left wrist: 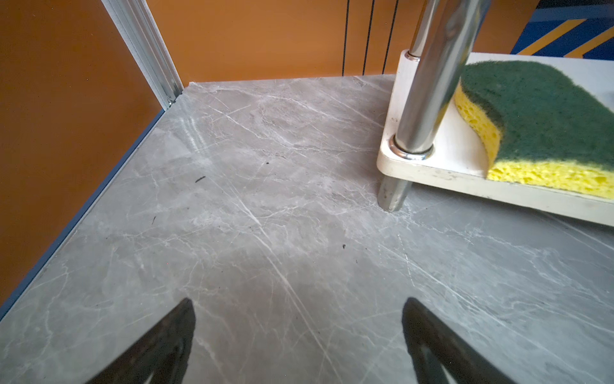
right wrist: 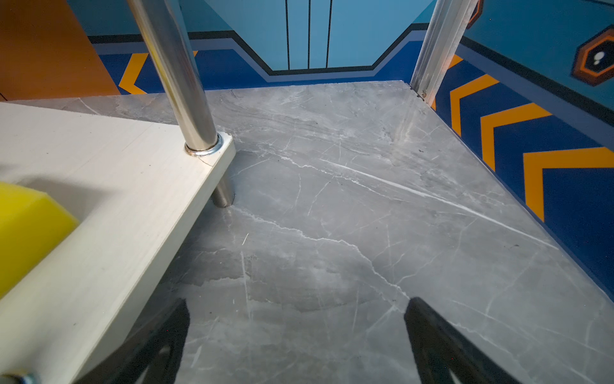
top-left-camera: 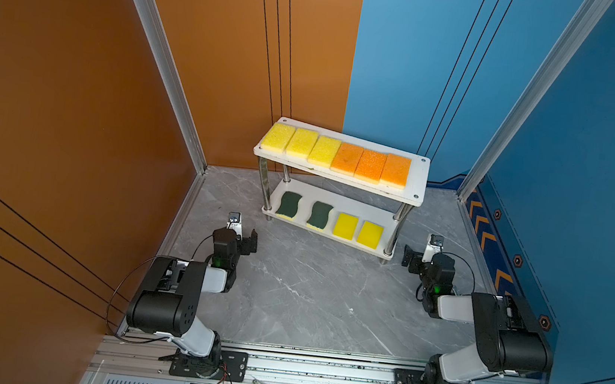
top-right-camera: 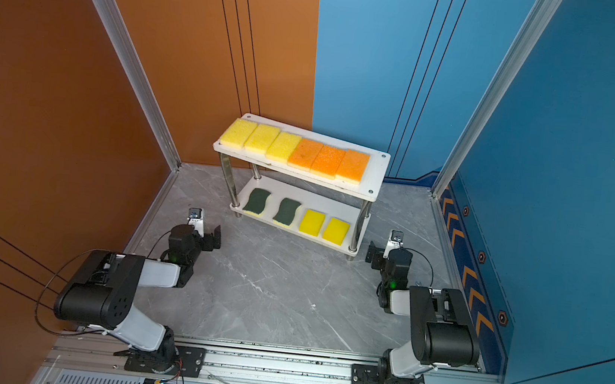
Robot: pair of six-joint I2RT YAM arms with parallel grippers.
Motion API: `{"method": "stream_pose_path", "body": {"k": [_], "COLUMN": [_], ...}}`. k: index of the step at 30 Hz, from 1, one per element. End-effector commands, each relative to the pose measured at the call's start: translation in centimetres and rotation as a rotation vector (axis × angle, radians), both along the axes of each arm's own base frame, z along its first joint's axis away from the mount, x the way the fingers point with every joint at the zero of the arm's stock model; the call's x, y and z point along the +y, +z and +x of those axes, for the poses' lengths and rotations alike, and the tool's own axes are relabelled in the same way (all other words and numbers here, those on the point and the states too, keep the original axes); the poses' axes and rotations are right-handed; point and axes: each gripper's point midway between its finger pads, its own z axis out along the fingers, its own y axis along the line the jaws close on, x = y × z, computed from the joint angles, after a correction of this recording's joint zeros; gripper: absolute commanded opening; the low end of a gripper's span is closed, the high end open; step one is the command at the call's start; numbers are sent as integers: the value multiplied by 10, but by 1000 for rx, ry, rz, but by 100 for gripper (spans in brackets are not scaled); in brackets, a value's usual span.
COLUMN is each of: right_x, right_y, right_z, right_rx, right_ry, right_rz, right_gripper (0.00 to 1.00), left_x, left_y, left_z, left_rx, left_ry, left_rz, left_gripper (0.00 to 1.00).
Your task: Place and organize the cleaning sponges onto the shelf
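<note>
The left gripper [left wrist: 297, 335] is spread wide. Its two black fingers [left wrist: 166, 345] poke up from the bottom of the left wrist view with only gray marble floor [left wrist: 265, 216] between them. It holds nothing and touches nothing.

The right gripper [right wrist: 297, 335] is spread just as wide. Its fingers [right wrist: 442, 345] also have only bare floor between them, so it is empty too. One finger looks very near the edge of the lower board, but I cannot tell if it touches.

The shelf [top-left-camera: 418, 181] stands in the middle of both top views, toward the back wall. On its top board sit three yellow sponges [top-left-camera: 302, 143] on the left and three orange sponges [top-left-camera: 371, 165] on the right, side by side in one row and touching. On the lower board [top-left-camera: 339, 204] lie two green scouring pads [top-left-camera: 289, 204] on the left and two more yellow sponges [top-left-camera: 357, 230] on the right, with small gaps between them.

Both grippers sit low in front of the shelf, one near each front leg.
</note>
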Motion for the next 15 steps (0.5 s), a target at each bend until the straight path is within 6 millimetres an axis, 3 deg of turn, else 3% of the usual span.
{"method": "stream_pose_path", "body": {"k": [1,15], "right_x": [0,0], "right_y": [7,7], "right_z": [7,6], "right_rx": [-24,-23], "right_ry": [3,1], "right_rz": [16,14], "right_gripper": [100,100], "left_x": [1,1], "left_y": [3,3], "left_z": [0,0], "left_rx": [-25,-24], "left_ry": [23,24], "left_rz": [10,12], "left_gripper": [98,98]}}
